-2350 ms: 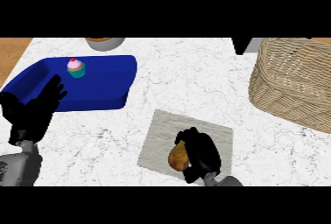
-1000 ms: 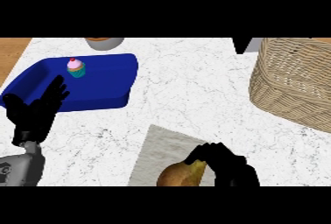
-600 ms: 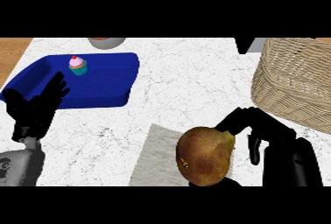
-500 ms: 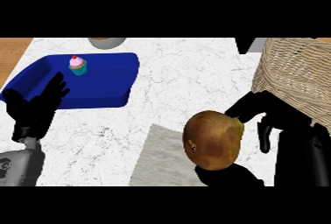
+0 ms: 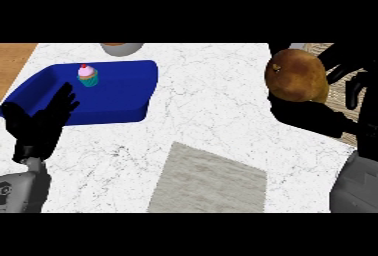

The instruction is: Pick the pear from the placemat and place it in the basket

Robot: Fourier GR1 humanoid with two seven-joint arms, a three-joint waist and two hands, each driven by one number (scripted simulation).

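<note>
At the far left edge, a strip of brown wooden surface (image 5: 16,55) borders the white marbled desk (image 5: 214,100). The left robot hand (image 5: 40,122) shows at the near left, fingers straight and spread, pointing upward, holding nothing; it overlaps the near left edge of a blue tray (image 5: 118,97) in the view, though contact cannot be confirmed. The grey forearm (image 5: 21,192) runs down from it to the lower edge.

The blue tray lies on the far left part of the desk. A small cupcake (image 5: 88,75) with pink top and teal base stands upright inside it, toward the far side. Beyond the tray, at the far edge, the rim of a grey bowl (image 5: 121,48) is partly visible.

Near the middle, a grey placemat (image 5: 210,180) lies flat on the desk, with nothing resting on it.

At the right, the right robot hand (image 5: 314,117) holds the pear (image 5: 297,74), a brown speckled fruit, lifted clear of the desk and well apart from the placemat. Its fingers (image 5: 353,67) curl round the pear's right side, the palm below it. Behind the hand, at the right edge, a strip of woven basket (image 5: 342,97) shows; most of it is hidden. The pear is at the basket's left edge in the view; whether it is over the opening cannot be determined.
</note>
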